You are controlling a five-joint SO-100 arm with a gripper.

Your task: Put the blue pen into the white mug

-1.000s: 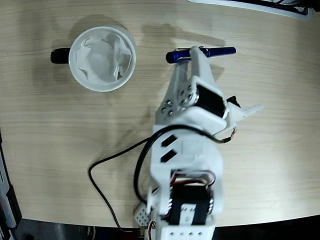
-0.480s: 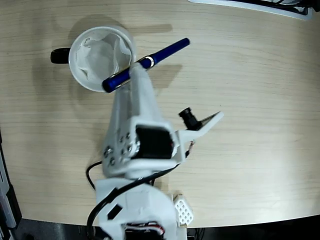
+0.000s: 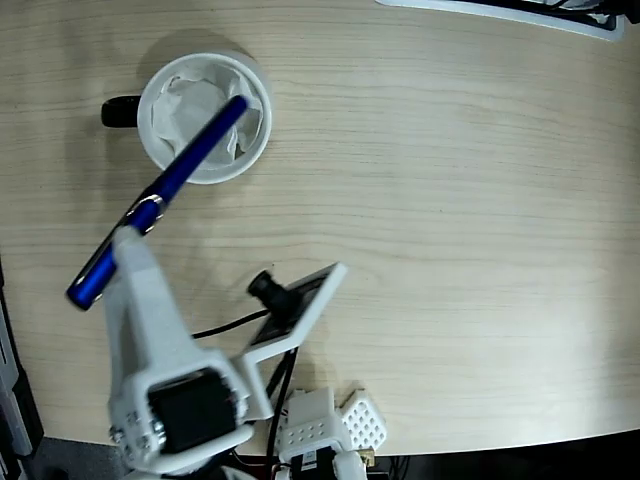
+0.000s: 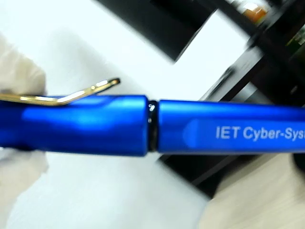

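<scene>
Fixed view: gripper (image 3: 130,235) clamped on the blue pen (image 3: 160,199) near its clip. Pen held diagonally, upper end over the white mug (image 3: 204,117) and its crumpled paper lining, lower end out past the mug over the wooden table (image 3: 450,180).

Wrist view: blue pen (image 4: 143,125) fills the frame horizontally, clip up, white lettering at right; background blurred.

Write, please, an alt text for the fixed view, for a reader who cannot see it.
Seen from above, a white robot arm's pincer holds a blue pen slantwise, one end over the white mug on a pale wooden table. The mug has a black handle and white paper inside.
</scene>
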